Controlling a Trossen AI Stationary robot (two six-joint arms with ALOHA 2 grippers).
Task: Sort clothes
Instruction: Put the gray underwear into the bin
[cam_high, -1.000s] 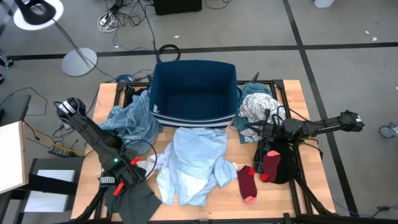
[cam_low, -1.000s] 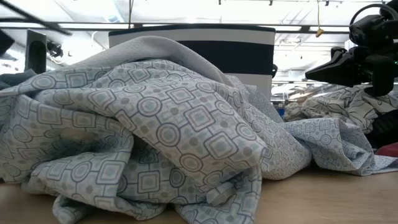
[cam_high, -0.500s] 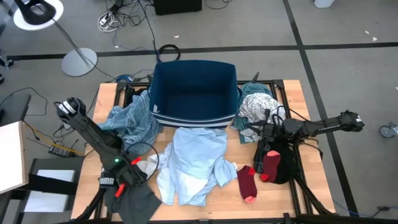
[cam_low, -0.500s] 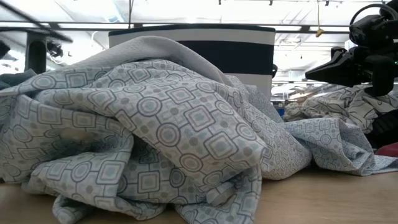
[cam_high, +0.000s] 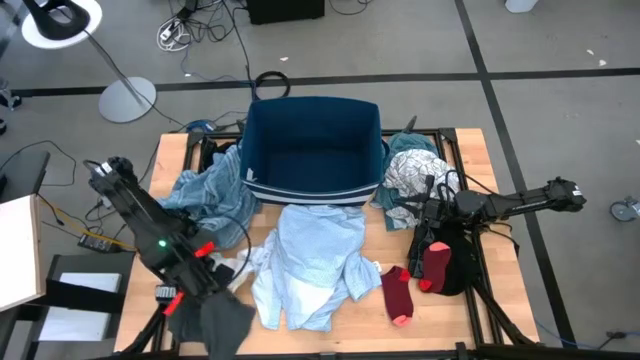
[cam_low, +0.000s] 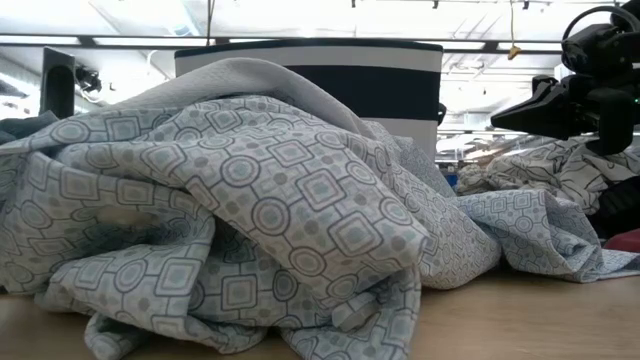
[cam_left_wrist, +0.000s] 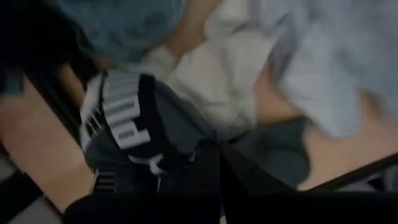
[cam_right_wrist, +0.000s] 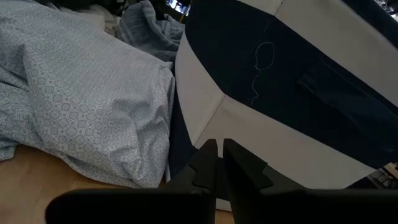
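**Clothes spread on table; left gripper clamped on dark grey garment at near-left corner**

Wooden table (cam_high: 470, 300), largest item, carrying bin, garments and both arms. Navy bin (cam_high: 312, 150) standing at far centre, open top up, white stripes on its near wall; interior showing only dark lining.

Patterned light blue shirt (cam_high: 315, 265) heaped just near of the bin at table centre, filling most of the low view. Second light blue shirt (cam_high: 208, 195) bunched at the bin's left side, touching it. Dark grey garment (cam_high: 215, 322) draped over the near-left corner. White tee (cam_high: 243, 262) lying between dark grey garment and central shirt. Teal piece (cam_high: 408, 147) and white-patterned piece (cam_high: 408, 178) piled right of the bin. Black piece (cam_high: 458, 262) on the right side, near edge. Two dark red socks: one (cam_high: 397, 294) just right of the central shirt, the other (cam_high: 437, 265) resting on the black piece.

Left gripper (cam_high: 188, 295) at the near-left corner, fingers clenched on the dark grey garment's edge; white lettered band visible in the left wrist view. Right gripper (cam_high: 412, 212) hovering right of the bin, above the white-patterned piece, pointed at the bin wall, fingers pressed together on nothing.
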